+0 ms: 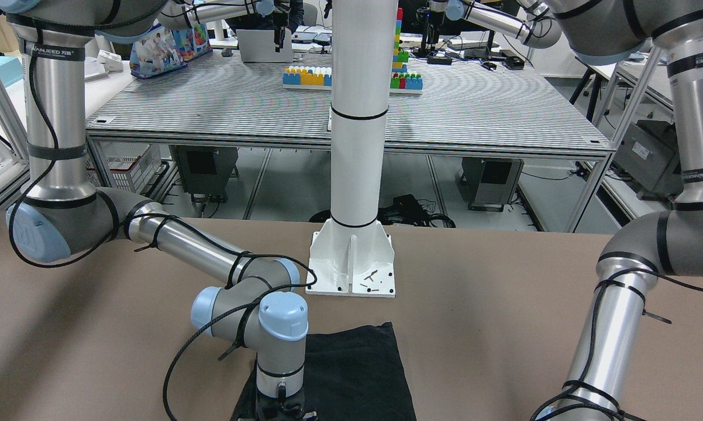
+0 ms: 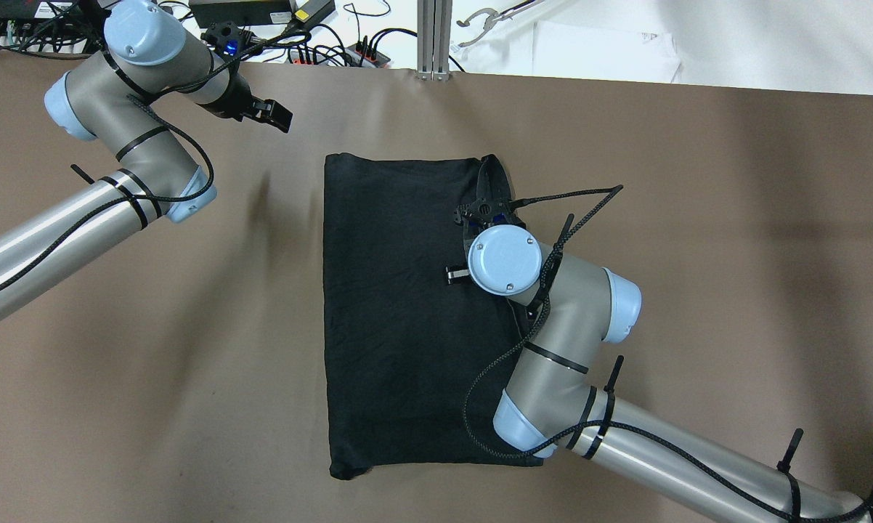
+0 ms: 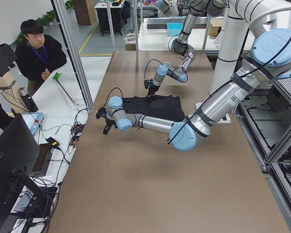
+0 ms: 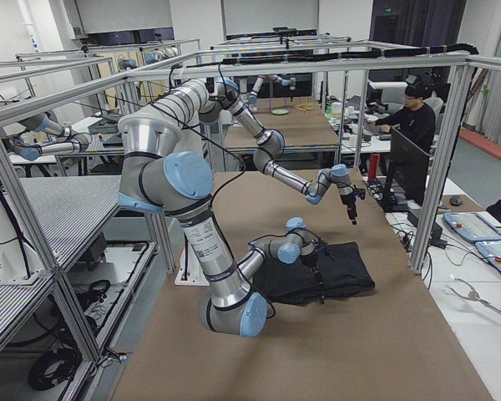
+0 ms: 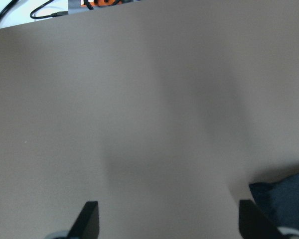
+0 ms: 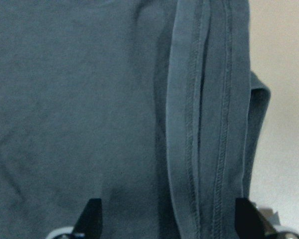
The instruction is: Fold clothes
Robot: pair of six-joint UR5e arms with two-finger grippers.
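Over black garment point(image 2: 393, 305) | right claw point(image 6: 167, 223) spread, wrist down | left claw point(image 5: 168, 221) spread

You have open brown tabletop point(image 2: 734, 218) all round the flat black rectangular fabric garment point(image 2: 393, 312). The right arm's grey elbow point(image 2: 553, 341) overhangs the garment's right edge, the white post base point(image 1: 351, 263) stands just off its robot-side edge, and the left gripper point(image 2: 282, 118) hovers beyond its far left corner.
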